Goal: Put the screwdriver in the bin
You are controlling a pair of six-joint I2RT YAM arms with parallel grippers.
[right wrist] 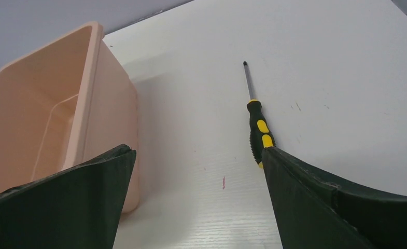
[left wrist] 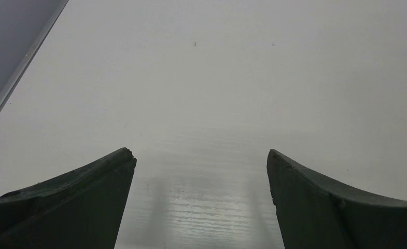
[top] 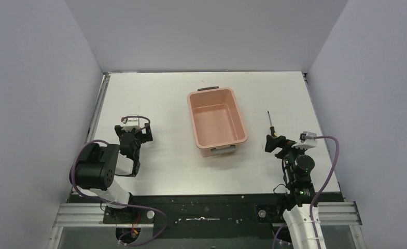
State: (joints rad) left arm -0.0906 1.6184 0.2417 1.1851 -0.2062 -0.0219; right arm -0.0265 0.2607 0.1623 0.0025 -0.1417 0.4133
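Right tool [right wrist: 198,153], spread and empty, near the right edge of the bench [top: 154,104]. The screwdriver [right wrist: 258,129] lies just beside one finger [right wrist: 320,207], off-centre. If I close here, I may flick it away from the bin [right wrist: 115,98].

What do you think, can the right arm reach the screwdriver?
Probably yes. The screwdriver lies flat on the table just ahead of the right gripper, whose jaws are open, with nothing between them. The bin stands off to the side.
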